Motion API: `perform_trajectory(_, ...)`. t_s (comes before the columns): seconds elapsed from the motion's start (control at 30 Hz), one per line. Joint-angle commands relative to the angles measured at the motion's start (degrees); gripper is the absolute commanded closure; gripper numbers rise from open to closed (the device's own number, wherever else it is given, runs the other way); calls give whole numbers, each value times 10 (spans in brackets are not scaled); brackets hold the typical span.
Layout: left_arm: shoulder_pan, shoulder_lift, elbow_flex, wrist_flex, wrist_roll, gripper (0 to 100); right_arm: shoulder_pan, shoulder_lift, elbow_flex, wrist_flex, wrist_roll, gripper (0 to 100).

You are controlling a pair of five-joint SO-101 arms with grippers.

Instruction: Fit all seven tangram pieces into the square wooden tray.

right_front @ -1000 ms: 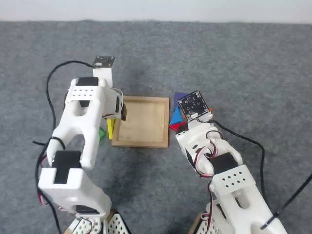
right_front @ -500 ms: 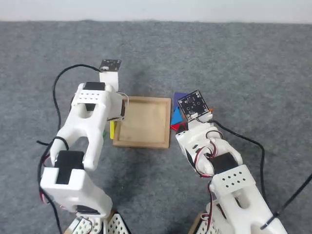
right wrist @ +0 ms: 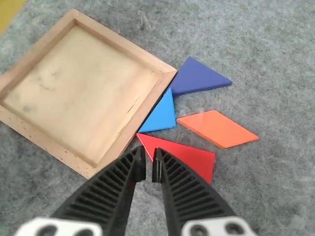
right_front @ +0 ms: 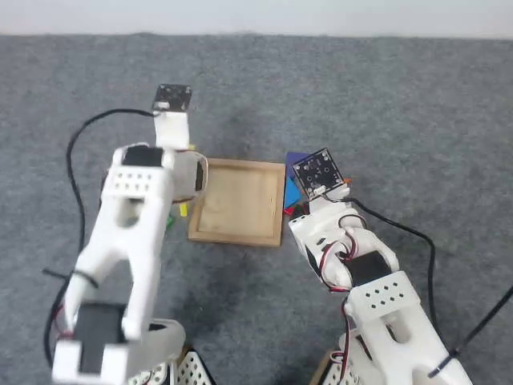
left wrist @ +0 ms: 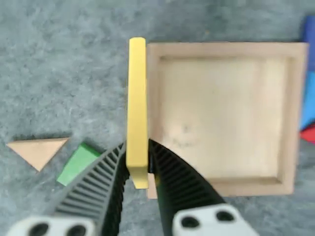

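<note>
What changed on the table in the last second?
The left arm rose toward the high camera, with the left gripper keeping the yellow piece clamped on edge. The wooden tray slid slightly toward the right arm's side. The right gripper stayed put.

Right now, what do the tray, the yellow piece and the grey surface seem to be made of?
Tray: bare light wood, matte; faint grain and dark smudges on its floor. Yellow piece: painted wood or plastic; the even, smooth colour hides any grain, so I cannot tell. Grey surface: carpet-like fabric, with fuzzy short fibres.
</note>
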Motion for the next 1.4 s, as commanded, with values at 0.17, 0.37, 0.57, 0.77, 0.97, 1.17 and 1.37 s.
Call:
perform_trajectory(0.17, 98, -78, 85, -76, 5, 987, 16, -21, -8, -15, 8, 954)
perform_trajectory(0.37, 85, 8, 80, -129, 5, 987, 15, -21, -8, -15, 8, 954)
perform_trajectory(0.57, 82, 47, 69, -117, 2, 985, 14, -21, -8, -15, 8, 954)
perform_trajectory(0.77, 83, 47, 73, -116, 4, 930, 14, -21, -8, -15, 8, 954)
perform_trajectory(0.97, 84, 45, 73, -115, 4, 766, 14, -21, -7, -15, 8, 954)
perform_trajectory(1.17, 88, 41, 67, -84, 4, 753, 17, -21, -8, -15, 8, 954)
perform_trajectory(1.37, 88, -11, 85, -83, 4, 754, 18, -21, -8, -15, 8, 954)
